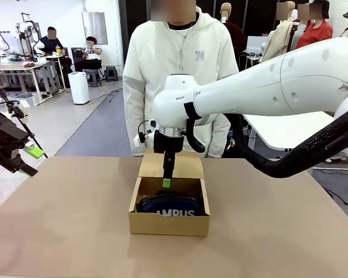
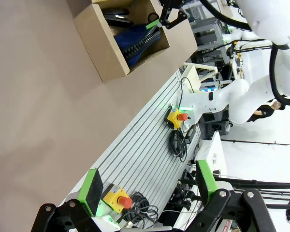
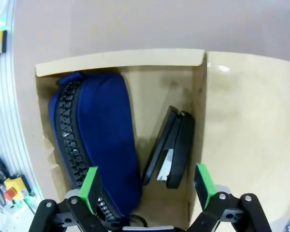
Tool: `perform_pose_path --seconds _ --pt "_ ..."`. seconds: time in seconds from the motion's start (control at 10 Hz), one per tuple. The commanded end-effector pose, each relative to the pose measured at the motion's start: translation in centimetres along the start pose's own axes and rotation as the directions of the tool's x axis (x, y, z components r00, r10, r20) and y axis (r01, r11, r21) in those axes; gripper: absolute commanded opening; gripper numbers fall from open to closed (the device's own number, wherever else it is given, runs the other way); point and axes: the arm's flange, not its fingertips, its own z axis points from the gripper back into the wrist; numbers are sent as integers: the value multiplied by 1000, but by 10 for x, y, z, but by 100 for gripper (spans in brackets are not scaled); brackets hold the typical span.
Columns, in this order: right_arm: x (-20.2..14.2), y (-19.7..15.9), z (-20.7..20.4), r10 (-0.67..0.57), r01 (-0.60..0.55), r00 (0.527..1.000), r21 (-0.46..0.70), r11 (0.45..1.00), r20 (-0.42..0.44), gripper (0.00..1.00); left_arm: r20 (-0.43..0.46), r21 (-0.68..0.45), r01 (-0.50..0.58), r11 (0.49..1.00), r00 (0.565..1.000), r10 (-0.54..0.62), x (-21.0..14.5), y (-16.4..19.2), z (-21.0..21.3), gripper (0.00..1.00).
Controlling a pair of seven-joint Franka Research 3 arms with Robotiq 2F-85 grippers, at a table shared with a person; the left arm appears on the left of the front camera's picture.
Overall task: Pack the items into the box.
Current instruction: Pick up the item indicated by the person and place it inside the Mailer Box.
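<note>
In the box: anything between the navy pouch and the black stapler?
No. In the right wrist view a bare strip of the box floor lies between the navy pouch and the black stapler.

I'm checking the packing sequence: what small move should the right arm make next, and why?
Probably lift the right gripper straight up: its jaws stand open over the box, and the black stapler lies inside beside the navy pouch, touching neither finger.

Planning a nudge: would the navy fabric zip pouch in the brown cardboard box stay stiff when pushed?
Probably not: the navy fabric zip pouch bulges roundly, so likely soft. Resting against the brown cardboard box wall, it may slump.
</note>
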Motion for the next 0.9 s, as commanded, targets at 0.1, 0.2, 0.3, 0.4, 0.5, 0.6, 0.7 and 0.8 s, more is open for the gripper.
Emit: perform_pose_path --seconds 0.1,0.2,0.3,0.4,0.5,0.6,0.7,0.8 --pt "-32 11 74 -160 163 986 108 981 -35 100 2 7 13 1000 1000 -13 -2 1 0 100" --pt "-66 22 106 -238 250 967 176 952 -91 100 2 7 13 1000 1000 -13 -2 1 0 100" --pt "-110 30 130 -305 324 946 248 913 -113 100 2 7 13 1000 1000 -13 -2 1 0 100" --pt "-163 36 151 -405 414 909 329 849 -99 100 2 7 13 1000 1000 -13 -2 1 0 100" --pt "-220 44 169 -491 461 870 425 779 -44 100 2 7 13 1000 1000 -13 -2 1 0 100" --pt "-283 56 182 -593 490 805 526 695 34 100 2 7 13 1000 1000 -13 -2 1 0 100" --pt "-331 66 186 -724 556 686 590 585 72 100 2 7 13 1000 1000 -13 -2 1 0 100" --pt "-369 80 185 -798 550 585 653 521 144 100 2 7 13 1000 1000 -13 -2 1 0 100"
